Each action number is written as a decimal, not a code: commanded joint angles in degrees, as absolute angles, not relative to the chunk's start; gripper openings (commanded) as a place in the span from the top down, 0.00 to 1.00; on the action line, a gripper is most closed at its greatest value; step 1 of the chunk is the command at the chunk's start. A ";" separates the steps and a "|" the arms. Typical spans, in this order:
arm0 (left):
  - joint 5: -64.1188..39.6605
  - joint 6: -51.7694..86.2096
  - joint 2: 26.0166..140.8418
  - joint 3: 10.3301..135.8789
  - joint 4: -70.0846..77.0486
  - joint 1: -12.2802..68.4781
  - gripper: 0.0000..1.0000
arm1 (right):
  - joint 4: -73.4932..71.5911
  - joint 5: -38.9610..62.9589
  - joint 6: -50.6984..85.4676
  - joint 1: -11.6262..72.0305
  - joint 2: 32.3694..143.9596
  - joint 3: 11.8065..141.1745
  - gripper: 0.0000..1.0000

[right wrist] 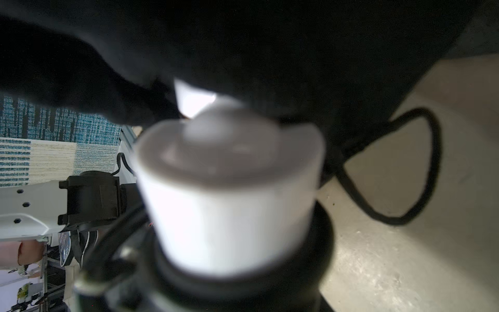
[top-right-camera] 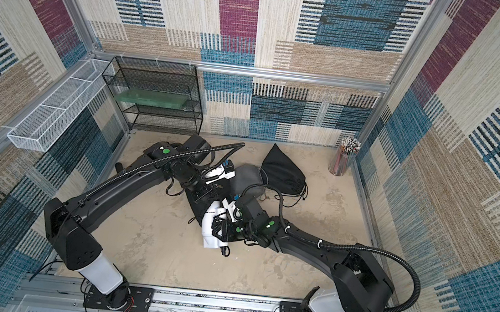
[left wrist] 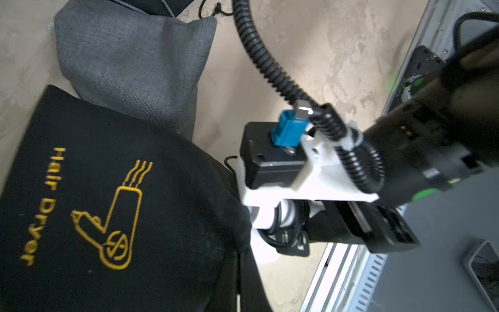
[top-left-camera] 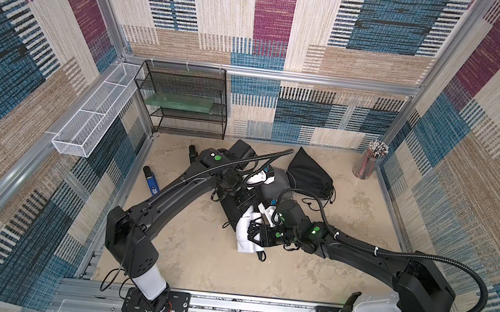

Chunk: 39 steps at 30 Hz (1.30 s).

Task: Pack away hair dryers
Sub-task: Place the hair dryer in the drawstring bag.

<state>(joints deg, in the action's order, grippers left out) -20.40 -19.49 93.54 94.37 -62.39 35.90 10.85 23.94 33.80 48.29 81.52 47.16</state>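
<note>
A white hair dryer [top-left-camera: 242, 241] lies mid-table, its front end against the mouth of a flat black pouch [top-left-camera: 230, 210] printed "Hair Dryer" [left wrist: 81, 216]. My right gripper [top-left-camera: 253, 234] is shut on the dryer's barrel [right wrist: 229, 210], which fills the right wrist view with the pouch's dark fabric [right wrist: 243, 40] just beyond it. My left gripper [left wrist: 239, 270] is shut on the pouch's edge near its opening, seen in a top view at the left gripper [top-right-camera: 201, 194]. The dryer's black cord [top-left-camera: 260, 256] trails off the handle. No other hair dryers are in view.
A stuffed grey pouch [top-left-camera: 284, 184] and a stuffed black pouch [top-left-camera: 308, 174] lie behind. A black and blue stick gadget [top-left-camera: 150, 179] lies at the left. A black mesh shelf [top-left-camera: 184, 99], a white wire basket [top-left-camera: 93, 113] and a pencil cup [top-left-camera: 369, 161] stand along the walls.
</note>
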 commanded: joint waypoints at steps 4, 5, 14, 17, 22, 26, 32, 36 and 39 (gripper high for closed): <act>-25.71 -20.76 92.38 91.73 -61.52 35.94 1.00 | 3.17 28.31 36.11 48.08 81.26 48.67 1.00; -25.69 -20.89 92.38 91.44 -61.48 35.94 1.00 | 2.72 29.20 36.42 47.99 81.21 48.69 1.00; -20.38 -20.55 92.76 92.16 -56.87 35.92 1.00 | -0.82 34.73 40.42 48.06 81.41 47.17 0.99; -18.14 -20.47 93.33 93.07 -56.20 35.88 1.00 | -1.57 35.73 41.45 48.49 80.35 46.16 0.99; -17.31 -20.30 93.52 93.00 -55.15 35.95 1.00 | -1.91 36.22 42.64 48.57 78.17 44.41 0.97; -19.28 -19.57 93.10 92.27 -55.27 35.95 1.00 | -4.16 35.69 44.45 47.32 77.92 43.40 0.97; -24.81 -20.35 90.33 89.69 -55.37 35.91 1.00 | -11.98 38.55 47.30 45.57 78.55 40.86 0.97; -25.58 -20.80 89.30 88.77 -55.37 35.94 1.00 | -12.34 40.08 46.94 45.62 79.27 41.25 0.96; -26.03 -21.14 89.28 88.51 -55.37 35.92 1.00 | -13.38 41.42 47.29 45.97 79.58 41.25 0.95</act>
<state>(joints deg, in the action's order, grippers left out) -23.73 -19.86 89.62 88.71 -56.18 36.01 -7.14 38.89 47.07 45.76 79.46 40.86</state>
